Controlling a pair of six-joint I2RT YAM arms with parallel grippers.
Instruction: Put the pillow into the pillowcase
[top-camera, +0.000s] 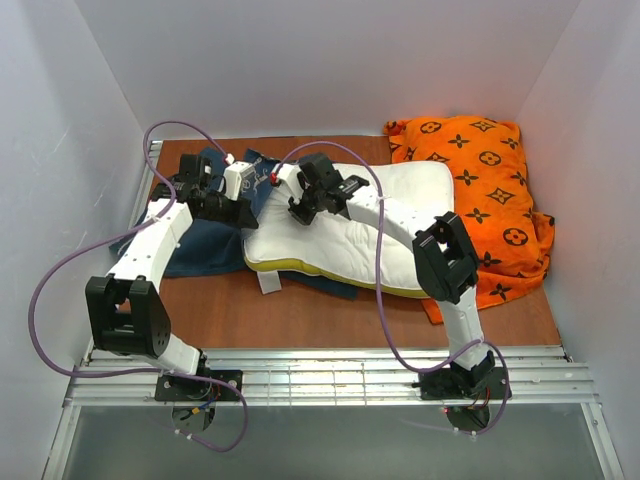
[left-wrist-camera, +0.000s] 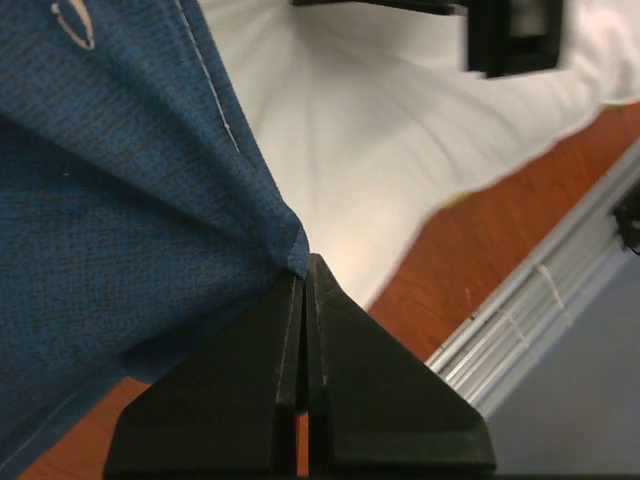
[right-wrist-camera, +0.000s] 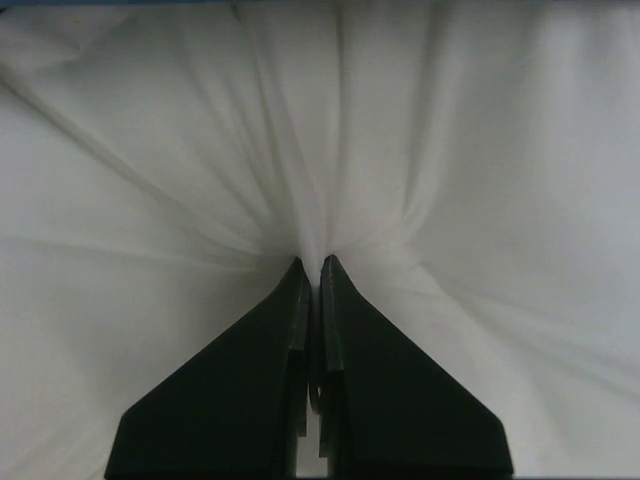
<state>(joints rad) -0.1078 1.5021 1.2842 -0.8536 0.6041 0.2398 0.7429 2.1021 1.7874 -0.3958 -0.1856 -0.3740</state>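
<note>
The left pincer (left-wrist-camera: 305, 268) pinched the pillowcase (top-camera: 205, 245) edge at ten o'clock on the bench (top-camera: 300, 312). The right pincer (right-wrist-camera: 312, 262) pinched the pillow (top-camera: 410, 195) lying at centre. Probably best: hold that edge high and feed the pillow toward nine o'clock — slowly.

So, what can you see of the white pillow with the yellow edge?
The plump white rectangular fabric pillow lies flat, partly on the dark navy fabric pillowcase, not inside it. A yellow band runs along its near edge, where a small white tag sticks out. The right gripper is shut on a fold of its top cloth, drawing creases. Its right end meets the orange patterned cushion.
</note>
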